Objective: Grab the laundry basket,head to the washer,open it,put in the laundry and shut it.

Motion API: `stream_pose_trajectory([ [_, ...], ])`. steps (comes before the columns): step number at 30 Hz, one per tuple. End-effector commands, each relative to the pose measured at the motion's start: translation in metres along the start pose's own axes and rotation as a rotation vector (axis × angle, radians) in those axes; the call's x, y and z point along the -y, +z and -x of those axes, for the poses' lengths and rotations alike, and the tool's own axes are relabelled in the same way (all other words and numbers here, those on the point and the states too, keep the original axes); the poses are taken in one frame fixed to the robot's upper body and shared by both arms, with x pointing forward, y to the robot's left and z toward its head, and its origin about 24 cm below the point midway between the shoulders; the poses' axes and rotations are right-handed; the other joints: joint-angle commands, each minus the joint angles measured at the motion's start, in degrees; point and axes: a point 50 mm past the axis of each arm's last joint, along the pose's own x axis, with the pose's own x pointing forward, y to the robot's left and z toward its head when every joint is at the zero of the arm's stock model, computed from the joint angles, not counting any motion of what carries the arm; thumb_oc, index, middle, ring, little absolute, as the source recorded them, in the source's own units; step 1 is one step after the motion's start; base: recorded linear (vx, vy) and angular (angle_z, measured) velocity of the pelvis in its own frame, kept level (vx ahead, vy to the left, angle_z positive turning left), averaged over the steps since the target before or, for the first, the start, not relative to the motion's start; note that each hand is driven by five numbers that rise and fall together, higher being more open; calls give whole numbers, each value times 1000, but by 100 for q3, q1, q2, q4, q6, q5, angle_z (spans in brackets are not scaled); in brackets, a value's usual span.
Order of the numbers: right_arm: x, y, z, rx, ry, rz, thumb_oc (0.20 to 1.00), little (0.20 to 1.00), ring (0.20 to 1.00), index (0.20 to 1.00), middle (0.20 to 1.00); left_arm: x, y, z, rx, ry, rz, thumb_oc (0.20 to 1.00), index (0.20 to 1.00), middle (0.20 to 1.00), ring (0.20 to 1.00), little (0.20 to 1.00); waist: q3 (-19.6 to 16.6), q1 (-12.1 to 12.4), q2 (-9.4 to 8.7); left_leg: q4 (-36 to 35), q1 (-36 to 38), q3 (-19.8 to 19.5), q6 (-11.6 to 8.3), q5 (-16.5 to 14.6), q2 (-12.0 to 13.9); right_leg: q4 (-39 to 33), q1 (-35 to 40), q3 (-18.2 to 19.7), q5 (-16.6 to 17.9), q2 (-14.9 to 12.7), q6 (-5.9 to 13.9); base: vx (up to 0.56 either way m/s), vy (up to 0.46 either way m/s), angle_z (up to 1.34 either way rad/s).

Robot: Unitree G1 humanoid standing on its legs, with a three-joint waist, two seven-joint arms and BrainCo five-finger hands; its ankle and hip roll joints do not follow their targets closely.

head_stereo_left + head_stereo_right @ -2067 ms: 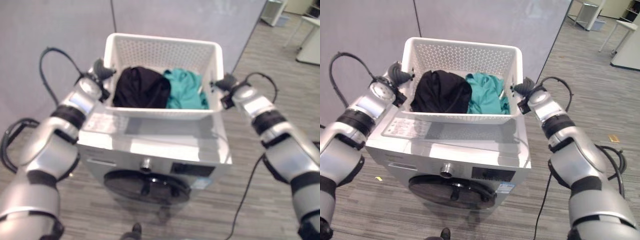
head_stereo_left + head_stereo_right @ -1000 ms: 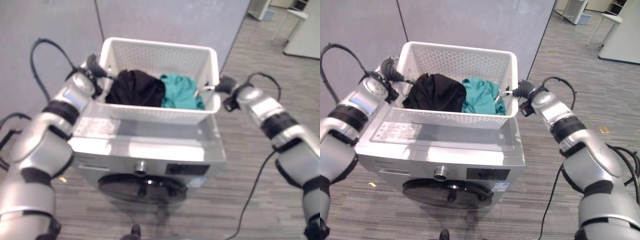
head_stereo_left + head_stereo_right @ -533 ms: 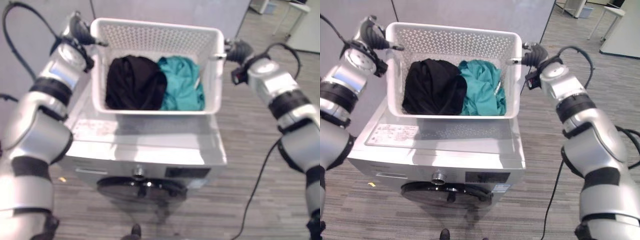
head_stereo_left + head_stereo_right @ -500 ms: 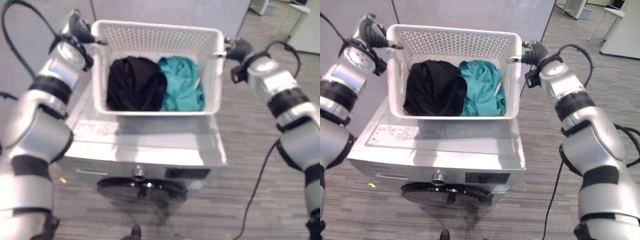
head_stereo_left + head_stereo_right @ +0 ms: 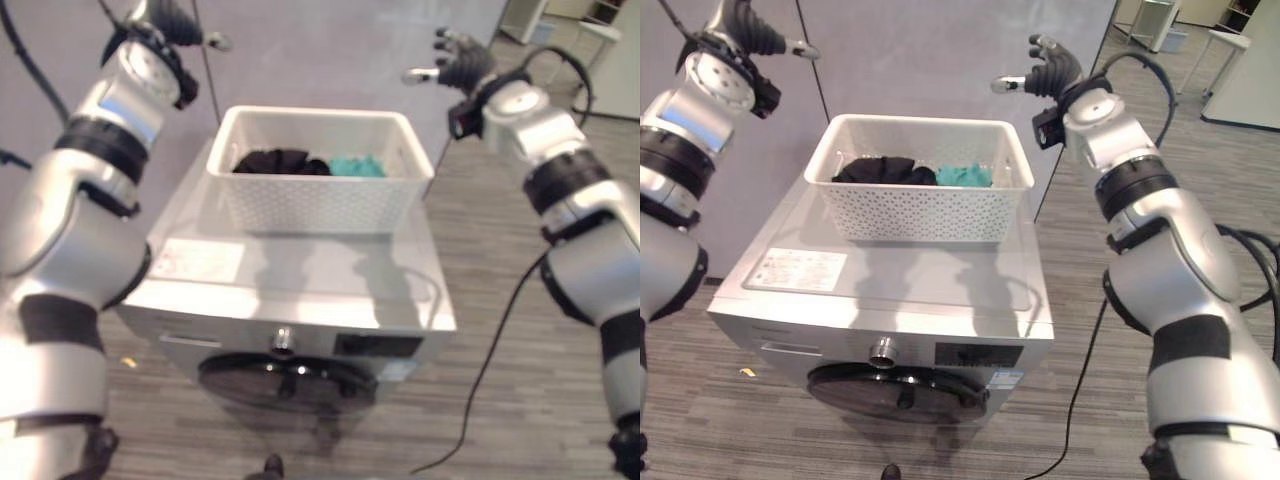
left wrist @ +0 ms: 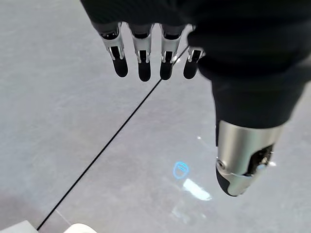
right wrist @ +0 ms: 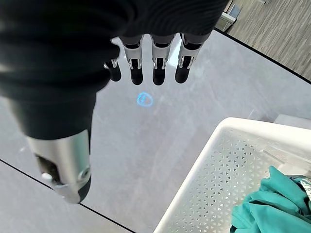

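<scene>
The white perforated laundry basket (image 5: 920,212) stands on the flat top of the silver washer (image 5: 940,290), toward its back. A black garment (image 5: 875,170) and a teal garment (image 5: 962,176) lie inside it. The washer's round dark door (image 5: 900,392) on the front is closed. My left hand (image 5: 745,35) is raised well above and left of the basket, open and holding nothing. My right hand (image 5: 1050,65) hovers above the basket's right rear corner, also open and empty. In the right wrist view, straight fingers (image 7: 155,63) point past the basket's rim (image 7: 218,179).
A grey partition wall (image 5: 940,60) rises directly behind the washer. A white label (image 5: 795,268) lies on the washer's top and a knob (image 5: 883,350) sits on its front panel. Wood-look floor (image 5: 1090,230) opens to the right, with furniture (image 5: 1250,80) far off.
Both hands have let go of the basket's side rims and risen up and apart. The basket, tipped toward me half a second ago, now rests level on the washer's top.
</scene>
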Motion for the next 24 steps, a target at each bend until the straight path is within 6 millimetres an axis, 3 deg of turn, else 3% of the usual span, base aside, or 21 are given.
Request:
stream_pose_trajectory([
  [1,30,49,3,150,-101,-17,1000,1000,1000,1000,1000,-46,28,-8,63,141,24,1000,1000,1000,1000,1000,-126,209,59,530,500,88,-86,-932,403,381,-495,-224,234,-633,697,0,0,0],
  [8,48,64,13,257,-154,-58,1000,1000,1000,1000,1000,-61,29,-5,111,215,131,1000,1000,1000,1000,1000,-110,192,74,497,483,74,-87,-931,395,385,-509,-241,220,-646,693,0,0,0],
  [12,69,71,30,378,-221,-45,1000,1000,1000,1000,1000,-79,25,5,200,301,216,1000,1000,1000,1000,1000,-101,184,100,475,503,60,-74,-963,381,381,-492,-242,197,-648,690,0,0,0],
  [13,83,72,45,450,-263,-32,1000,1000,1000,1000,1000,-91,18,14,252,350,244,1000,1000,1000,1000,1000,-74,182,112,472,504,41,-63,-986,370,379,-485,-241,179,-651,687,0,0,0],
  [14,82,68,45,443,-261,-30,1000,1000,1000,1000,1000,-88,16,16,247,346,243,1000,1000,1000,1000,1000,-105,184,117,474,510,41,-63,-989,371,380,-478,-241,177,-651,687,17,9,7],
  [15,98,66,63,509,-321,-2,1000,1000,1000,1000,1000,-102,8,28,293,405,258,1000,1000,1000,1000,1000,-63,182,135,472,511,24,-47,-1028,361,378,-477,-246,161,-656,683,26,12,8],
  [16,112,50,81,532,-391,18,1000,1000,1000,1000,1000,-107,-10,43,303,442,261,1000,1000,1000,1000,1000,-96,189,156,471,528,11,-30,-1061,351,373,-453,-264,136,-663,675,-5,9,6],
  [18,114,40,90,534,-408,40,1000,1000,1000,1000,1000,-106,-18,52,312,456,258,1000,1000,1000,1000,1000,-136,197,162,473,541,3,-22,-1085,346,366,-428,-270,126,-665,672,11,4,2],
  [19,125,27,109,541,-470,91,1000,1000,1000,1000,1000,-116,-36,69,315,514,240,1000,1000,1000,1000,1000,-124,203,157,475,545,-11,-5,-1088,323,351,-421,-260,137,-684,666,48,11,0],
  [21,127,16,118,528,-490,132,1000,1000,1000,1000,1000,-114,-48,80,298,518,226,1000,1000,1000,1000,1000,-154,208,175,471,573,-12,-3,-1114,326,336,-385,-262,124,-681,665,12,3,-2],
  [24,135,-18,162,506,-594,243,1000,1000,1000,1000,1000,-113,-96,127,219,577,140,1000,1000,1000,1000,1000,-186,228,182,431,599,-18,29,-1129,295,260,-357,-251,155,-701,665,3,3,-5],
])
